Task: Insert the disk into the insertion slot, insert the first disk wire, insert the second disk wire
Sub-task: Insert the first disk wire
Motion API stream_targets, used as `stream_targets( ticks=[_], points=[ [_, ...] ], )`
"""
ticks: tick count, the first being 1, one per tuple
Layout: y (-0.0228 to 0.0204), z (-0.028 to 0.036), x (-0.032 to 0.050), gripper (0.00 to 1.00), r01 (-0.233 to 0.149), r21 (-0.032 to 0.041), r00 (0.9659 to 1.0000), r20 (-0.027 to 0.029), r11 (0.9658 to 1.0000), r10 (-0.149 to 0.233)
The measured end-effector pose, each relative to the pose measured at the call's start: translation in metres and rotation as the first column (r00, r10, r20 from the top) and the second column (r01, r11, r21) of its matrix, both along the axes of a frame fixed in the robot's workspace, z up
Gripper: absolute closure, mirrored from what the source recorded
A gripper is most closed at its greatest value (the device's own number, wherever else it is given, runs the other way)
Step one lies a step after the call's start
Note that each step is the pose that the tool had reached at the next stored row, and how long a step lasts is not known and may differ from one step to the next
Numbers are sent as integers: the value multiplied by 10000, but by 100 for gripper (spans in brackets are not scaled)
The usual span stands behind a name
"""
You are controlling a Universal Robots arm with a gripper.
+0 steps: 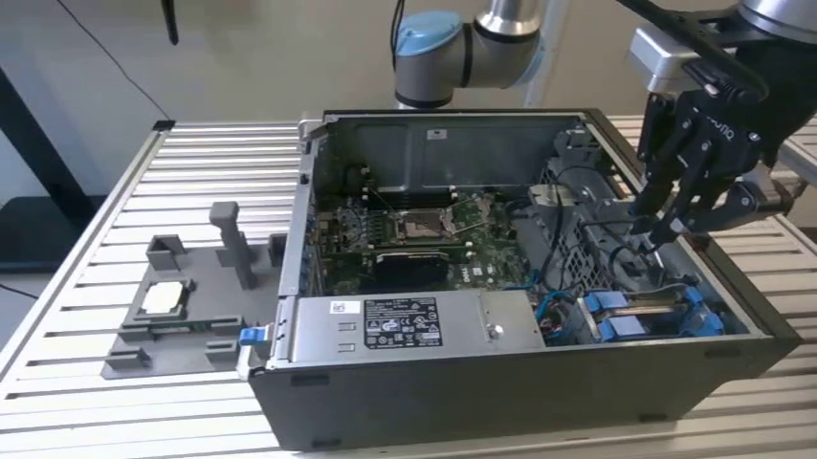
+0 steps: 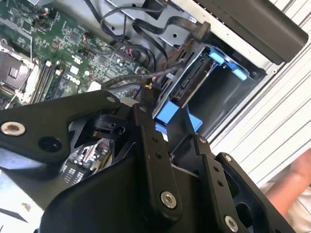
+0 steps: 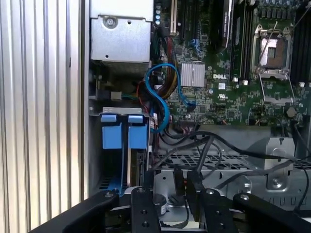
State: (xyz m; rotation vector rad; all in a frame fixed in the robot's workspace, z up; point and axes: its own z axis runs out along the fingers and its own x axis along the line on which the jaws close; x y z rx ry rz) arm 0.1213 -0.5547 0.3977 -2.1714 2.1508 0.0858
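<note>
jaws part open near disk wire (image 3: pixel 193 189)

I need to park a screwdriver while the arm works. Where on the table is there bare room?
Bare slats lie on the table between the grey fixture and the far edge, and along the near edge in front of the fixture. Crowded: inside the computer case by the hand, among cables and blue drive tabs.

Case (image 1: pixel 511 402): matt dark grey sheet metal. Table (image 1: pixel 102 268): ribbed bare metal, satin finish. Gripper (image 1: pixel 664 229): matt black links with bright metal screws. Tabs (image 1: pixel 613 306): glossy blue plastic. Power supply (image 1: pixel 504 325): dull bare metal with a pale paper label. Fixture (image 1: pixel 179 335): matt grey plastic.
</note>
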Motion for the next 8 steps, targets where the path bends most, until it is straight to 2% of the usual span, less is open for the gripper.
stream_targets(
  ticks=[2,6,8],
  points=[
    [12,-32,4,60,1,20,10000,0,10000,-1],
    [13,-44,61,60,1,71,10000,-15,10000,-1],
    [16,-44,69,60,1,72,10000,-99,10000,-1]
  ],
)
